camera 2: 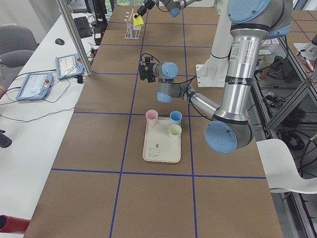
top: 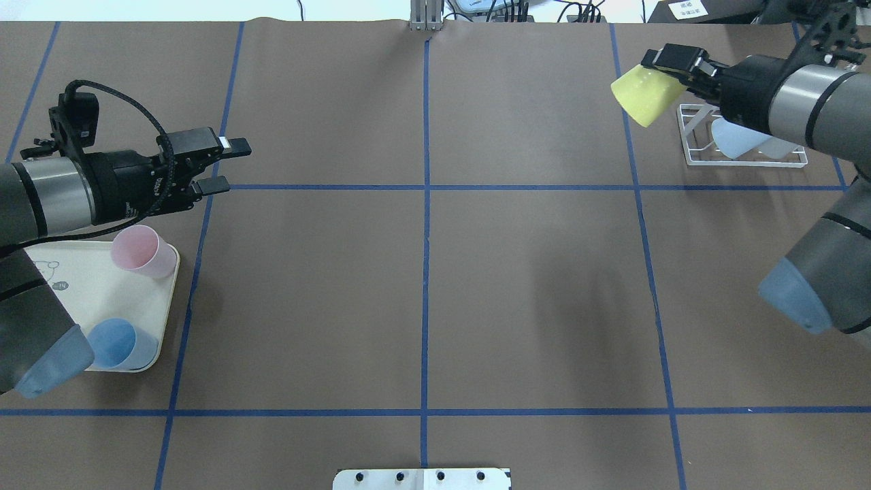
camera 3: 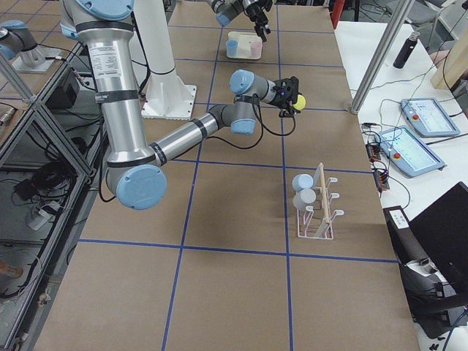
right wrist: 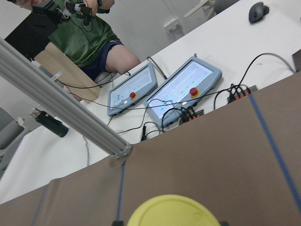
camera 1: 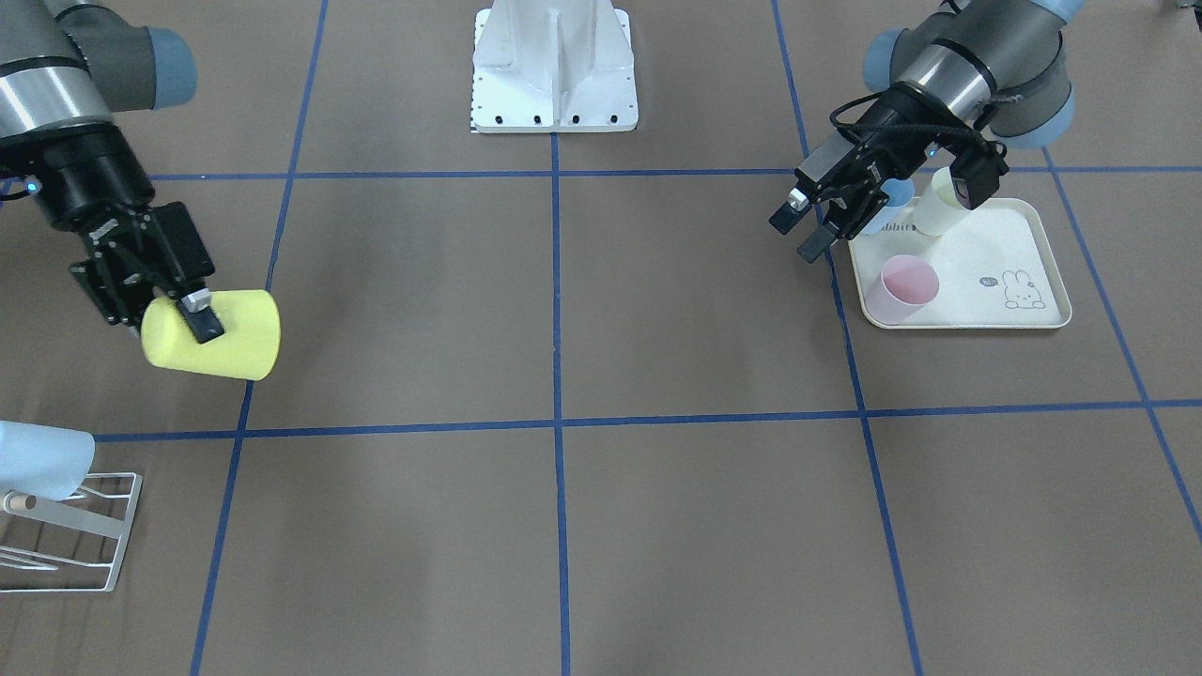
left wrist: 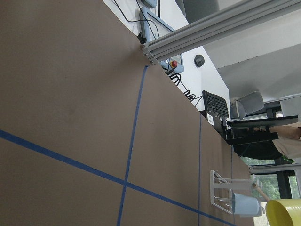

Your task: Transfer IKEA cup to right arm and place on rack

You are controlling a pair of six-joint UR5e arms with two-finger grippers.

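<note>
we see the right gripper [camera 1: 202, 324] clamped on the yellow cup [camera 1: 230, 343]. the cup lies sideways between the jaws, held up off the table. the rack [camera 1: 111, 549] is near those jaws, lower and to one side, not touching the cup. a pale blue cup [camera 1: 38, 460] sits on one of its pegs. the left gripper [top: 228, 165] has its jaws spread with nothing between them. the tray [top: 169, 292] is just beside them, and the pink cup [top: 139, 248] is the closest thing on it.

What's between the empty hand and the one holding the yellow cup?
Nothing: in the overhead view only bare brown table with blue tape lines lies between the left hand and the right hand gripping the yellow cup.
</note>
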